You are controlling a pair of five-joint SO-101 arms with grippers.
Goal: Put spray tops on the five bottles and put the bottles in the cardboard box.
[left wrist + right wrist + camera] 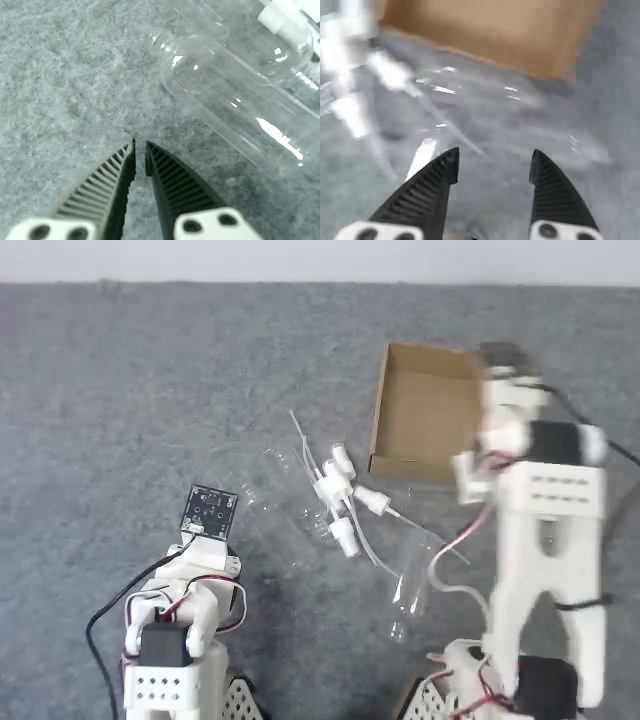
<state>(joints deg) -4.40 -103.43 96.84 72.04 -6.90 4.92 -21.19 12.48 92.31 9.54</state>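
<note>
While the left of the table (120, 390) lies open, clear bottles (412, 575) and spray tops (340, 490) crowd the middle beside the far-right cardboard box (425, 400). The left gripper (140, 150), nearly closed and empty, angles down near a bottle. The right gripper (492, 167), half open and empty, faces the box.

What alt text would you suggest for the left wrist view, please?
The left arm's black ribbed gripper, shut on nothing, hangs over grey carpet. Ahead of it a clear plastic bottle lies on its side with no top on, and a white plastic spray top lies beyond the bottle.
</note>
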